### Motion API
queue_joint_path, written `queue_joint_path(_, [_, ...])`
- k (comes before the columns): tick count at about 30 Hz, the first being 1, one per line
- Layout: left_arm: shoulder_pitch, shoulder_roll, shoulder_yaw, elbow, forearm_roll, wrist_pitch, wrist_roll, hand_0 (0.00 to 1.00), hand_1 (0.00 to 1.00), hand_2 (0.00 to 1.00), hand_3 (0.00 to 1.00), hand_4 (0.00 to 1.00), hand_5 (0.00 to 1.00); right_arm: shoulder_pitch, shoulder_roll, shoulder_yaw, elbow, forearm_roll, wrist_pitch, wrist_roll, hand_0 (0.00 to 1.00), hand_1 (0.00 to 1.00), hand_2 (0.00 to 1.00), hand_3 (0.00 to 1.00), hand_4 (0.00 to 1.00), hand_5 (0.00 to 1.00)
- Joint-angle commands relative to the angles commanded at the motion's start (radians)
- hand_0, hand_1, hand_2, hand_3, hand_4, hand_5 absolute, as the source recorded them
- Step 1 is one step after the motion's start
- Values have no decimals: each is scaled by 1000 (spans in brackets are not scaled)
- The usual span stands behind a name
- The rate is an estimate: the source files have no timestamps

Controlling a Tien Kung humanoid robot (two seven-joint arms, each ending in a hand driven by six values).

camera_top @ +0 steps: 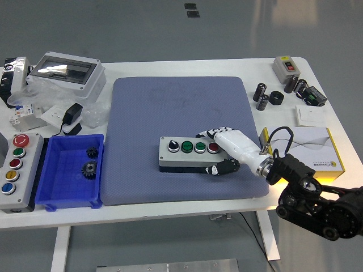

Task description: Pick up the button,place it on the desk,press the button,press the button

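A grey button box (188, 152) with a black knob, two green buttons and a red button lies on the blue-grey mat (181, 124), right of its middle. My right hand (222, 152), white with black fingertips, is wrapped around the box's right end: fingers (211, 134) along the far side, thumb on the near side. The black right arm (317, 201) enters from the lower right. My left arm is out of view.
A blue bin (71, 170) with two gears sits left of the mat. A larger button panel (16, 170) is at the far left edge. A yellow and white box (306, 148) lies right of the hand. Small parts and a switch box (285, 66) sit at the back right.
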Motion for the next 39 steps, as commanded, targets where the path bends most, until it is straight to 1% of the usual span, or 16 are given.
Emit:
queue_joint_path(1, [0, 0, 0, 0, 0, 0, 0, 658, 588, 620, 689, 840, 286, 0, -1, -1, 2, 4, 3, 0, 914, 866, 858, 925, 499, 2])
queue_joint_path(10, [0, -1, 2, 0, 0, -1, 0, 657, 588, 620, 688, 841, 285, 3, -15, 3, 14, 43, 21, 0, 916, 868, 857, 935, 510, 2])
queue_joint_path(12, [1, -1, 2, 0, 0, -1, 0, 657, 588, 620, 688, 841, 285, 3, -22, 4, 22, 52, 25, 0, 916, 868, 857, 935, 510, 2])
queue_joint_path(13, [1, -1, 3, 0, -1, -1, -1, 657, 588, 620, 688, 841, 286, 4, -27, 4, 27, 58, 27, 0, 919, 871, 857, 938, 535, 2])
queue_joint_path(18, [2, -1, 5, 0, -3, -3, -2, 657, 588, 620, 688, 841, 286, 5, -45, 6, 44, 76, 34, 1, 919, 871, 857, 938, 535, 2])
queue_joint_path(19, [2, -1, 6, 0, -3, -3, -2, 657, 588, 620, 686, 841, 285, 5, -47, 7, 46, 79, 35, 2, 920, 874, 860, 946, 550, 2])
queue_joint_path(29, [1, -2, 6, 0, 1, -5, -2, 657, 588, 620, 686, 842, 285, 7, -53, 9, 47, 79, 45, 3, 923, 877, 864, 948, 566, 2])
queue_joint_path(36, [1, -2, 3, 0, 6, -6, -1, 657, 588, 620, 686, 842, 285, 8, -55, 17, 48, 88, 73, -1, 923, 881, 867, 957, 564, 2])
queue_joint_path(39, [1, -2, 2, 0, 8, -7, 0, 657, 588, 620, 686, 841, 282, 9, -58, 23, 50, 103, 85, -2, 925, 884, 873, 963, 579, 2])
